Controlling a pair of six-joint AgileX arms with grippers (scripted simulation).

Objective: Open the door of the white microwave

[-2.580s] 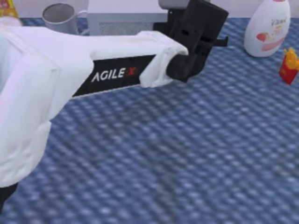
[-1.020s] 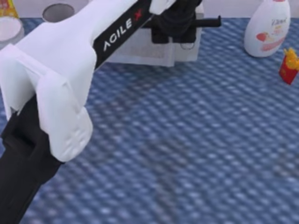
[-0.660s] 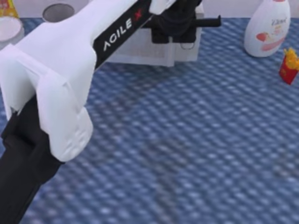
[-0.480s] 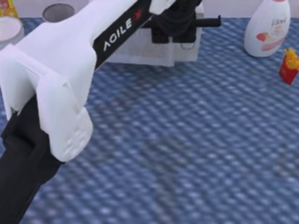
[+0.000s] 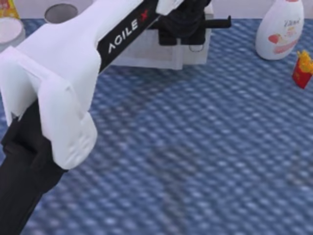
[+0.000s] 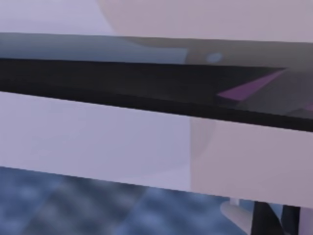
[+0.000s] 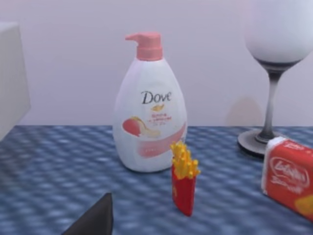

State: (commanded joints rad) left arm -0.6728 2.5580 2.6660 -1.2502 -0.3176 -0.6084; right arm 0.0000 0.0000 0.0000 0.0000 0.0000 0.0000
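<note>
Top view: left arm (image 5: 73,73) stretches across the blue cloth (image 5: 205,147) to the microwave (image 5: 195,51) at the far edge, left gripper (image 5: 188,22) right over its front. Door (image 5: 146,54) lies tipped out towards the camera, arm partly covering it. Fingers hidden, can't tell if they're wide or clamped. Lotion bottle (image 5: 279,29) sits well right of the microwave, fries carton (image 5: 303,68) just beyond. Mug (image 5: 61,12) left of it. Right arm's off-screen, only its wrist cam shows the bottle (image 7: 149,105), fries (image 7: 184,178), wine glass (image 7: 274,54).

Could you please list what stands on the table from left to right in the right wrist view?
Dove bottle → red carton of fries → wine glass → red snack packet.
</note>
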